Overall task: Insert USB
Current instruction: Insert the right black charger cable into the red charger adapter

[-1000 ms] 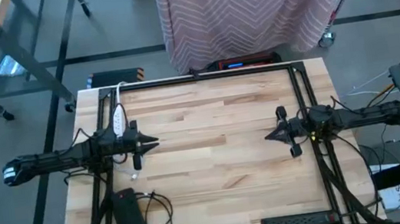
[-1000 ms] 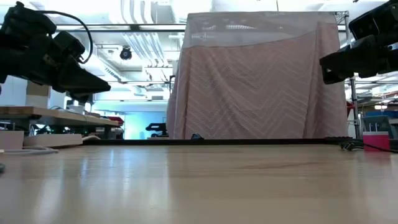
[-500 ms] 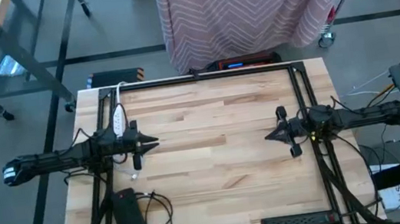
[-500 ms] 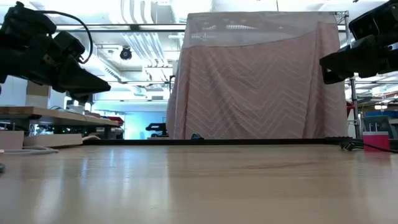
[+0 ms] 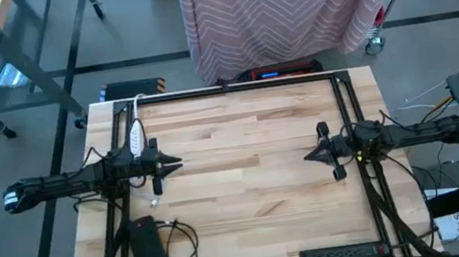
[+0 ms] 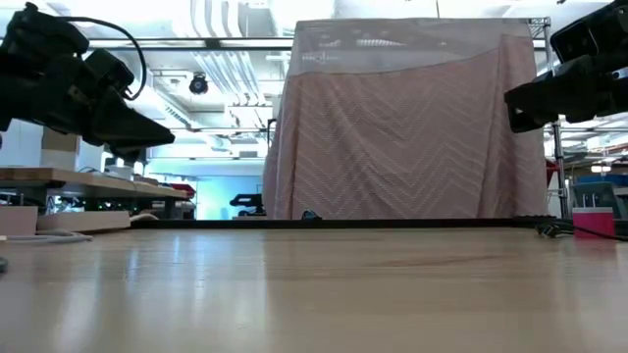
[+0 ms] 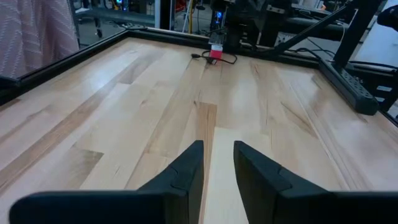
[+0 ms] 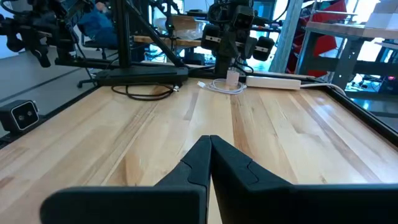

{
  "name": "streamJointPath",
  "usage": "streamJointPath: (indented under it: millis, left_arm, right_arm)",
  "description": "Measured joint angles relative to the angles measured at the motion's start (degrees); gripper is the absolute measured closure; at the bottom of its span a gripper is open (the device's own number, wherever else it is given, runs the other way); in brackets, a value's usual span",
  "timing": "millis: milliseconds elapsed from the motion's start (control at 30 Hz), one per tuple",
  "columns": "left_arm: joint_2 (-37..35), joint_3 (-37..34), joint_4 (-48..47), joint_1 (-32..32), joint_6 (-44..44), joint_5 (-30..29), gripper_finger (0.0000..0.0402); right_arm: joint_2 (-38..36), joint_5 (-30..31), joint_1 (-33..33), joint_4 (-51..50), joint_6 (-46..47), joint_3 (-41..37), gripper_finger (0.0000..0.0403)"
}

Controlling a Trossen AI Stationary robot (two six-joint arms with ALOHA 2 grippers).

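black power strip (image 5: 348,253) lies at the near table (image 5: 246,188) edge. left tool (image 5: 170,164), narrowly parted, and right tool (image 5: 311,155), fingers pressed together, hover empty mid-table. white power strip (image 5: 135,137) with coiled cable (image 8: 219,86) lies far left.

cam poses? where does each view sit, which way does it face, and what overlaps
High: overhead, straight down on the table; both arms, left gripper and right gripper facing each other.
Low: table height, level across to a pink cloth; both arms at the upper corners.
Left wrist: looks across the table past its slightly open fingers to the right arm.
Right wrist: looks past its shut fingers to the left arm and white power strip.
Shared: the power strip also shows in high.
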Motion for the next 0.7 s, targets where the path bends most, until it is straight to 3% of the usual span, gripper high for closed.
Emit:
streamJointPath:
  millis: [133,233,300,467,633,700]
  left_arm:
    - [-0.02,0.0,0.02,0.02,0.0,-0.02,0.0327]
    - [-0.01,-0.01,0.02,0.01,0.02,-0.02,0.0327]
    - [0.0,-0.02,0.02,0.01,0.01,0.0,0.0327]
    - [-0.01,0.0,0.05,0.0,0.0,-0.02,0.0327]
    - [0.0,0.0,0.26,0.02,-0.01,0.0,0.0327]
    - [0.0,-0.02,0.26,0.02,-0.01,0.0,0.0327]
  right_arm:
    - [0.0,-0.03,0.0,1.35,-15.03,0.0,0.0403]
    - [0.0,-0.48,0.02,1.47,-18.31,0.0,0.0403]
    - [0.02,-0.8,0.02,3.32,-14.42,0.0,0.0403]
    - [-0.05,-1.04,0.02,6.09,7.71,0.0,0.0403]
    - [3.24,16.65,0.0,13.85,11.17,0.03,0.0403]
    - [6.11,20.06,-0.02,12.44,12.55,1.69,0.0403]
